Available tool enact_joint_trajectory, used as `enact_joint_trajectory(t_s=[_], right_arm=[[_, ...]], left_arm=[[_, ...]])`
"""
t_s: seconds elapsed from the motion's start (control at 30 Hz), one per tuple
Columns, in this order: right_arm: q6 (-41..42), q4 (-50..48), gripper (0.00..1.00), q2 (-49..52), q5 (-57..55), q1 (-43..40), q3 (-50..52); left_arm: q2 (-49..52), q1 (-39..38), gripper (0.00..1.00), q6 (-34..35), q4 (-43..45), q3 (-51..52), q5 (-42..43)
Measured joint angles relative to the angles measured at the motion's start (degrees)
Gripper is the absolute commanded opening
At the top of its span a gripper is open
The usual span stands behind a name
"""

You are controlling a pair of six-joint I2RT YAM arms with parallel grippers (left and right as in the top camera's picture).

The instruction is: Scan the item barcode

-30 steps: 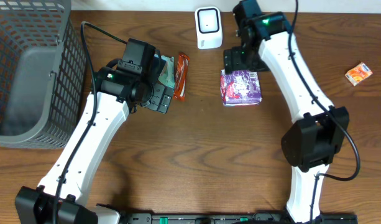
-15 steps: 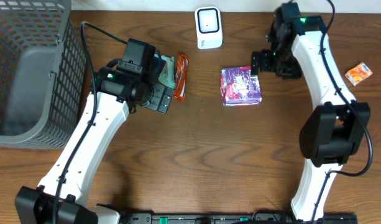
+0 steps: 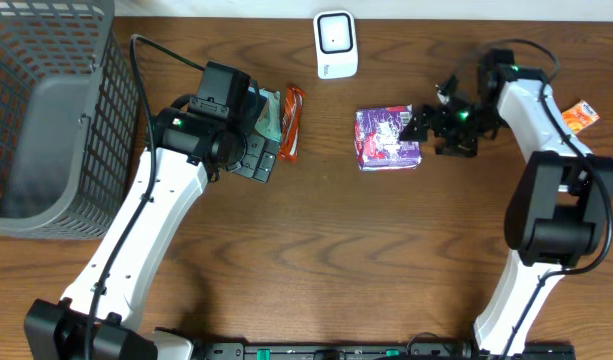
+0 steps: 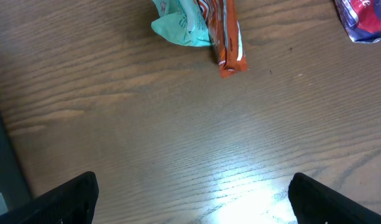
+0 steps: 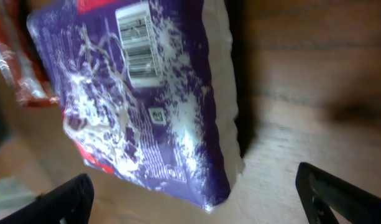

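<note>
— Anything move just now?

— The right gripper (image 3: 424, 124) did. A second ago it hung over the far edge of the purple plastic packet (image 3: 388, 138), close under the white box-shaped scanner (image 3: 335, 44). Now it has swung out to the right of the scanner and points back at the packet's right edge, just beside it. Its fingers are spread wide and hold nothing. The packet hasn't budged, nor has the left gripper (image 4: 199, 200).

— Room to work?

— Plenty on the near side, all open brown wooden table (image 3: 316, 250). Further in, left of the scanner, the left gripper hangs wide open and empty over the wood, near a crumpled teal wrapper (image 4: 178, 25) and an orange-red snack bar (image 4: 229, 37). The grey mesh basket (image 3: 96, 90) walls off the far left. A small orange box (image 3: 576, 117) lies far right.

— And how does the packet lie?

— Flat, just nearer than the scanner and a little right of it. It's almost square from above, so I can't call its long axis. The barcode (image 5: 137, 43) faces up, towards the end nearest the right gripper.
</note>
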State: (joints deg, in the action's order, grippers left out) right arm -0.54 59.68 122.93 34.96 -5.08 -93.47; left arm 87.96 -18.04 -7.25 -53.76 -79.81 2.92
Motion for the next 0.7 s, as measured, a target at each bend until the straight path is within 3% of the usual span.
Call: enact_joint_trajectory(t_s=[0.13,0.2,0.33,0.4,0.47,0.5,0.7], right_arm=[[-1.62,-4.2,0.99,0.0,5.81,-1.29,4.48],[-2.08,-6.47,0.93,0.0,7.74,-1.38,6.78],[-2.62,-11.1,0.5,0.0,9.92,-1.33,10.86],[-2.54,-12.5,0.24,0.0,10.8,-1.31,12.41],[-2.89,-13.35,0.06,0.0,11.63,-1.03,13.44],[-2.89,-13.46,0.01,0.0,11.82,-0.83,13.51],[0.13,-12.28,0.01,0.0,12.31,0.2,12.63]], left_arm=[[0.0,0.0,0.98,0.0,0.0,0.0,0.02],[0.0,0.0,0.98,-0.02,0.0,0.0,0.0],[0.0,0.0,0.98,-0.02,0.0,0.0,0.0],[0.0,0.0,0.98,-0.02,0.02,0.0,0.0],[0.0,0.0,0.98,0.0,0.0,0.0,0.02],[0.0,0.0,0.98,-0.02,0.0,0.0,0.0],[0.0,0.0,0.98,-0.02,0.0,0.0,0.0]])
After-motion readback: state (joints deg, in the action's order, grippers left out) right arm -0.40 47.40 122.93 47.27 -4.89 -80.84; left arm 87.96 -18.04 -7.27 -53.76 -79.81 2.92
